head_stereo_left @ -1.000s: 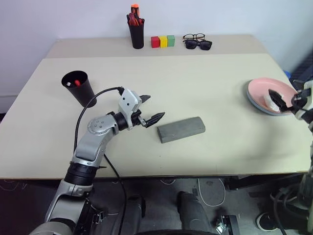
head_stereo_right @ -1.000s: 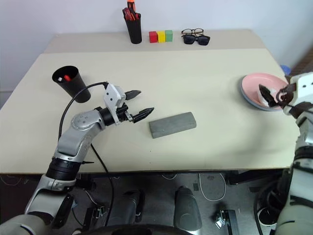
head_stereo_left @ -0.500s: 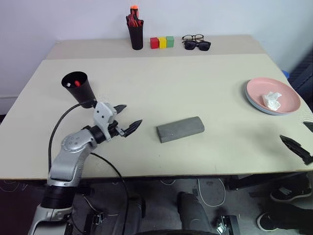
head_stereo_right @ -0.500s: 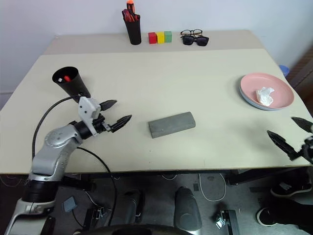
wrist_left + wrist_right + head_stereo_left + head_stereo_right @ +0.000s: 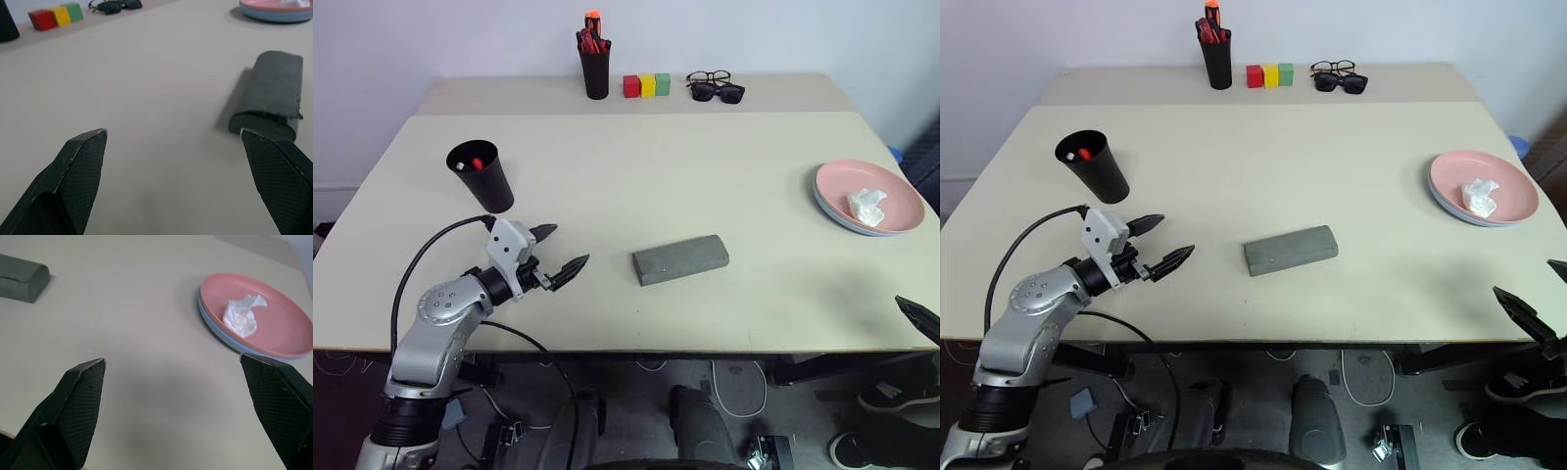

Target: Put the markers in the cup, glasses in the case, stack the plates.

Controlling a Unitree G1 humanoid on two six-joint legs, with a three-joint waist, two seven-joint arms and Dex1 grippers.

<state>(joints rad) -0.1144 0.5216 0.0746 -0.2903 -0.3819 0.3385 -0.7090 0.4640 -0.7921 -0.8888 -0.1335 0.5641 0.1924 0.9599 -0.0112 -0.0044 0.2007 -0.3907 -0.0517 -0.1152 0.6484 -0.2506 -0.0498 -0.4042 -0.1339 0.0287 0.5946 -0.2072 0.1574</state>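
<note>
Cup stands on the table's left side, tilted a bit in the head view, with a red marker and a white marker poking up inside it. Case lies closed near table centre, long side slightly angled, nothing on it. Plates stacked at the right edge, pink on top of blue, blue rim just visible under it; a crumpled white tissue sits on the pink one. Glasses at the far edge, touching or just behind black sunglasses; cannot tell if they overlap. Beside them to the left, three blocks in a row, red, yellow, green, then a pen holder with red and orange pens. Left gripper hovers low over the table between cup and case, near the front edge, fingers spread wide, nothing between them; it points toward the case, clear of it. In the left wrist view the case end is just past one fingertip, not touching. Right gripper sits off the table's front right corner, fingers wide apart, empty; right wrist view looks across the table at the plates, well apart from them.
</note>
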